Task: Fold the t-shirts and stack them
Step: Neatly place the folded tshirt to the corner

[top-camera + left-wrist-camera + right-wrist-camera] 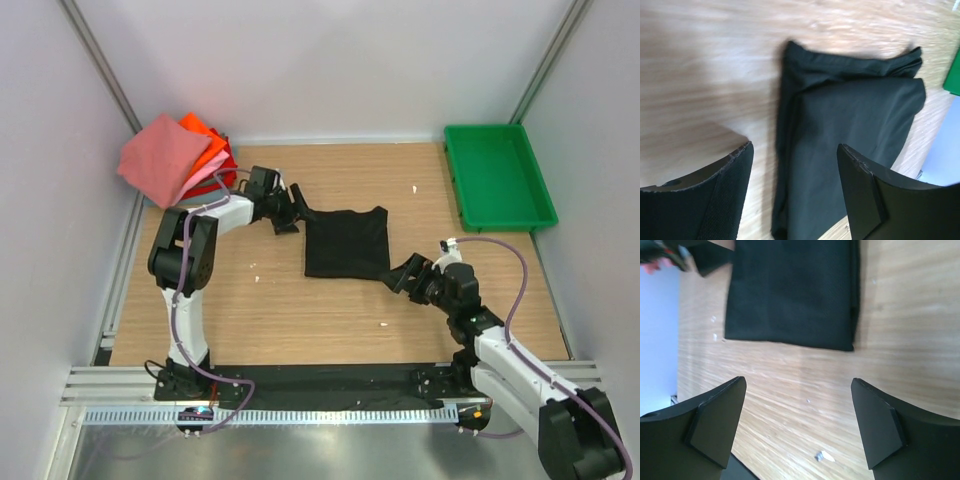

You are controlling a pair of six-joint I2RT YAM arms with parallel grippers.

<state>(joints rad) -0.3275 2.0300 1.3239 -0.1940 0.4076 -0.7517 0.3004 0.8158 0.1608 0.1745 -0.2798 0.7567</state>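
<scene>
1. We see the folded plain black cloth t-shirt (346,243) lying flat in the middle of the light wooden table (300,320). The right wrist view cuts off its far part (790,290). The left wrist view is blurred, and a finger covers one corner of the shirt (850,125).
2. In the far left corner, the salmon-pink folded t-shirt (160,160) hides most of the stack. Only edges of the orange t-shirt (200,128), red t-shirt (224,160) and pale pink t-shirt (205,176) show.
3. The left pincer (290,215) stands open at the black shirt's far left corner, gripping nothing. We cannot tell whether it touches the cloth.
4. The right pincer (400,275) is wide open and empty, over bare wood just beside the shirt's near right corner.
5. The green plastic tray (498,175) sits far right, well apart from the shirt. Small white specks (824,456) dot the wood.
</scene>
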